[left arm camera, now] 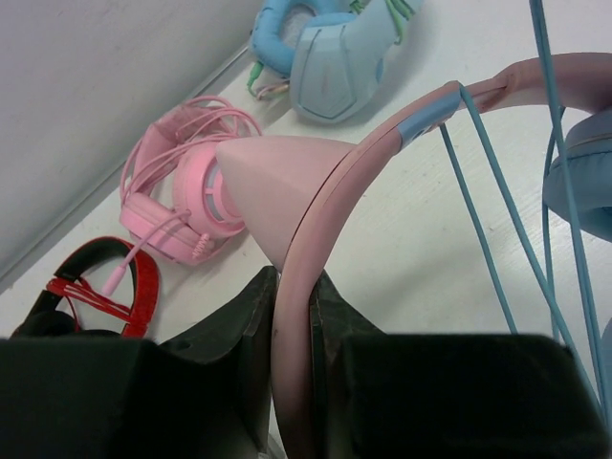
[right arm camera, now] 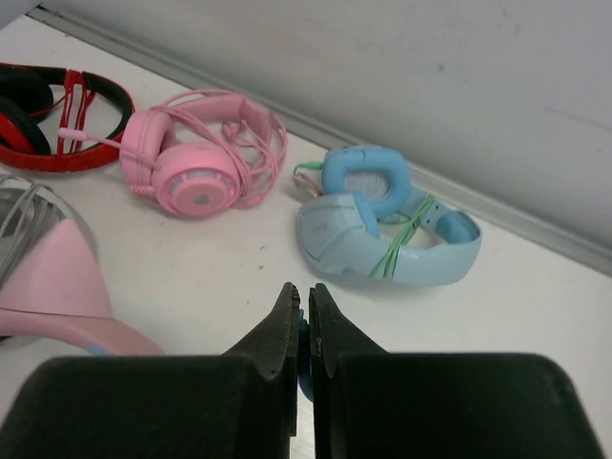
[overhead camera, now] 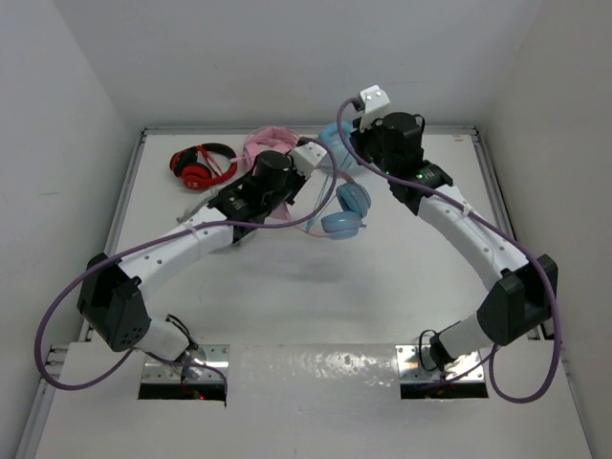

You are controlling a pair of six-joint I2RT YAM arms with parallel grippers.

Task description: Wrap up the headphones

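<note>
Left claw (left arm camera: 292, 279) pinches the pink band of the headphones (left arm camera: 382, 143) just beside the cat ear (left arm camera: 277, 182); from there the band arcs away up-right, with the earcups (overhead camera: 346, 210) over mid-desk (overhead camera: 382, 287). Right claw (right arm camera: 298, 292), pressed together on a teal sliver (the cable (left arm camera: 478, 229), I judge), sits beyond the band, better placed for looping. No container shows.

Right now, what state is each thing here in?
headphones, headband clamped, partly wrapped.
cable, strung across headband.
left end effector, shut on headphones.
right end effector, shut on cable.
pink pair, cord wound, lying flat.
light blue pair, cord wound, lying flat.
red pair, lying flat.
</note>
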